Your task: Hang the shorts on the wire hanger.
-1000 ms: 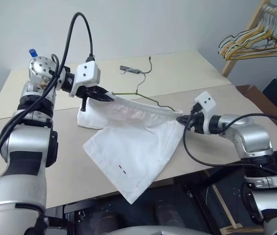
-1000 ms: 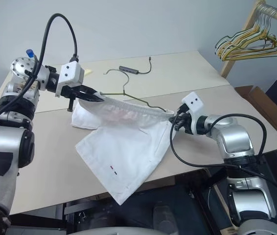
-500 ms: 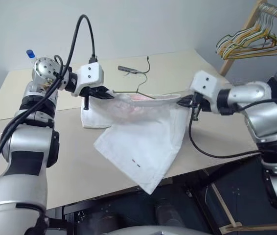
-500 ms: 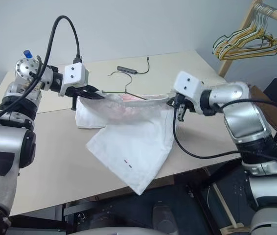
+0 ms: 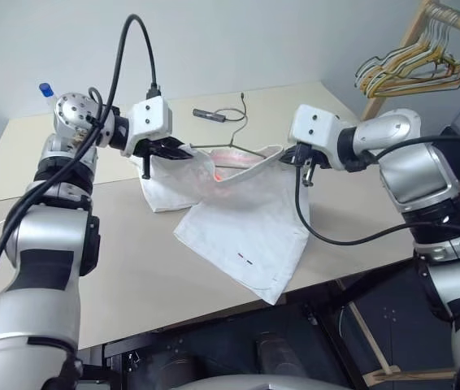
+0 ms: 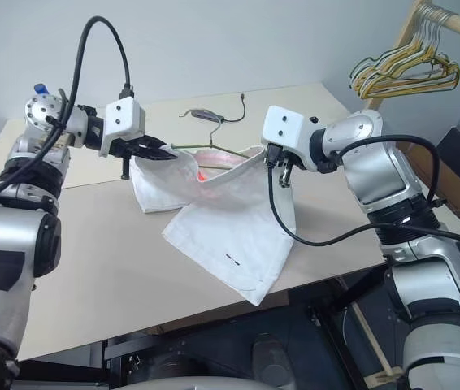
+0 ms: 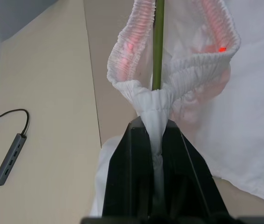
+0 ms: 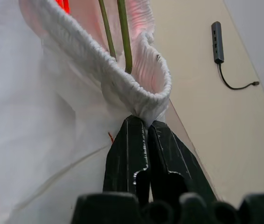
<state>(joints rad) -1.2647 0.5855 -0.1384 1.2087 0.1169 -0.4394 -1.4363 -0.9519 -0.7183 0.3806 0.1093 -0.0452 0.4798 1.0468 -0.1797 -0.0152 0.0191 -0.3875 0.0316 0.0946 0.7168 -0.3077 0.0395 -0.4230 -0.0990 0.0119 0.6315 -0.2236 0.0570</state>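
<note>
A: Head views first. Shorts (image 5: 238, 215) held up over the middle of the worktop (image 5: 92, 268), waistband stretched between the two arms, legs trailing down toward the near edge. Left gripper (image 5: 171, 151) has the waistband end nearer the left edge; right gripper (image 5: 293, 154) has the other end. Wire hanger (image 6: 214, 149) runs through the open waistband, its hook rising toward the far edge. A small cable hub (image 5: 212, 116) lies beyond it, and a bunch of spare hangers (image 5: 409, 69) hangs off a rack past the right edge.

B: Grip state?

A: Left wrist view: fingers (image 7: 188, 177) nearly closed, pinching a gathered fold of the elastic, with the hanger's wire passing up into the waistband loop just above the pinch. Cannot tell whether the wire itself is caught in the pinch. Right wrist view: fingers (image 8: 127, 149) pressed close together on the other gathered corner, two strands of wire entering the band right above them.

B: So which step?

A: I judge it to be the threading stage: the band is over the hanger but bunched, not yet seated on the shoulders. The next move likely calls for spreading the band evenly along the wire, then letting go one side at a time without the cloth sliding off.
</note>
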